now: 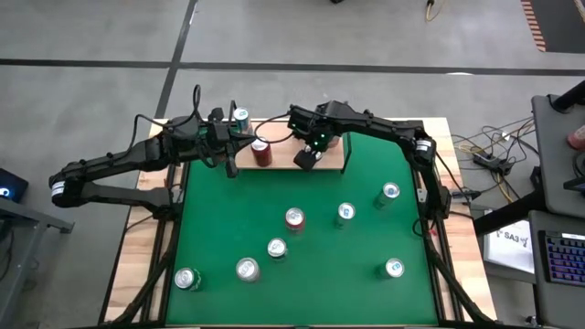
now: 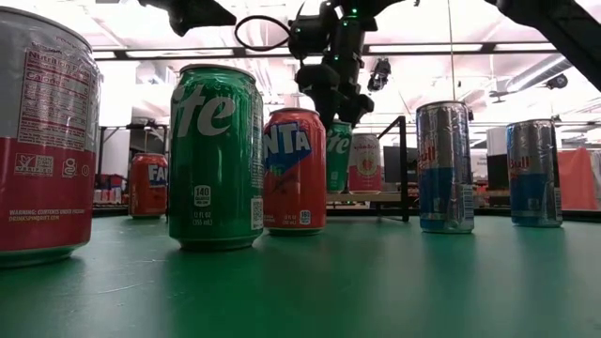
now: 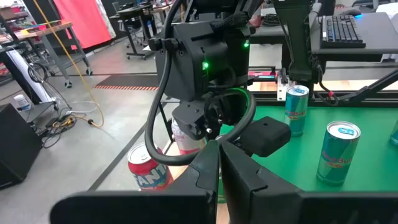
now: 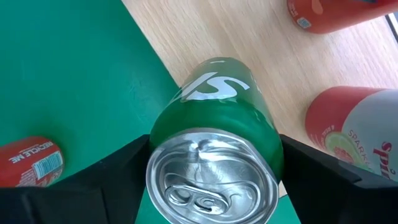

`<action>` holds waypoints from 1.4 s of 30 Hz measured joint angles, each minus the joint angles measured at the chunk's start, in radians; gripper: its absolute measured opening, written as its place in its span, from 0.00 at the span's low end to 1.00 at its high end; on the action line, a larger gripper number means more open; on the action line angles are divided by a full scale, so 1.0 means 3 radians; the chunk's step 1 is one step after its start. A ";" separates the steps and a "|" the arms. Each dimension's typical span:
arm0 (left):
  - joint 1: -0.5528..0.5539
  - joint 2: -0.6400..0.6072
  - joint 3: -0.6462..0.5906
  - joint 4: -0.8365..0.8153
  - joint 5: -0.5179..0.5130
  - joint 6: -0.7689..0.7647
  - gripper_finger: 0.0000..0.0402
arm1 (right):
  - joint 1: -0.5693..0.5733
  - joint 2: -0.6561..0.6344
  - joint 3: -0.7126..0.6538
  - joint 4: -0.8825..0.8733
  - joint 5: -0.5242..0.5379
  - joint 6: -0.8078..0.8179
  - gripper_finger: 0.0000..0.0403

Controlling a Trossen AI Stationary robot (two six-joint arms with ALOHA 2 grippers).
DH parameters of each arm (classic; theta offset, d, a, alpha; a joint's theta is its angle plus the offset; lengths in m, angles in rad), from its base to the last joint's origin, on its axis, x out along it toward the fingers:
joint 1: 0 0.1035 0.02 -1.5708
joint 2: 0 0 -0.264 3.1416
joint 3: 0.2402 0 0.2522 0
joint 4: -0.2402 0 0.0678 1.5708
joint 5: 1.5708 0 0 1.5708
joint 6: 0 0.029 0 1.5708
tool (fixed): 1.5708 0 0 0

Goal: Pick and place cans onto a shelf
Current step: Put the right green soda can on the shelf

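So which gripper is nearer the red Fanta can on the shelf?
Left. The left gripper sits just beside the red Fanta can; the right gripper is farther along the shelf, around a green Sprite can.

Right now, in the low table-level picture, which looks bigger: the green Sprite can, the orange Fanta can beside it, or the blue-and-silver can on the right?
1. Green Sprite can, largest.
2. Orange Fanta can.
3. Blue-and-silver can, close to the Fanta in height, narrower.
The Sprite stands nearest the camera, so real sizes stay unsure.
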 joint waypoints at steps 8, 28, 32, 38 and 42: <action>-0.0001 0.0000 0.0000 0.0000 0.0000 0.0000 0.00 | -0.0001 0.0005 -0.0004 0.0106 0.0004 -0.0034 0.84; -0.0001 -0.0001 0.0000 0.0001 0.0000 0.0030 0.00 | -0.0010 -0.0011 0.0251 0.0196 0.0113 -0.0031 0.86; -0.0001 -0.0001 0.0000 0.0000 -0.0001 0.0039 0.00 | -0.0002 -0.0013 0.0476 0.0195 0.0109 -0.0070 0.84; 0.0000 -0.0015 -0.0067 0.0015 0.0208 0.0084 0.00 | 0.0110 -0.0074 0.0712 0.0198 0.0107 -0.0275 0.81; -0.0004 -0.0081 -0.0188 0.0106 0.0298 0.0059 0.00 | 0.0234 -0.0235 0.0683 0.0196 0.0104 -0.0387 0.81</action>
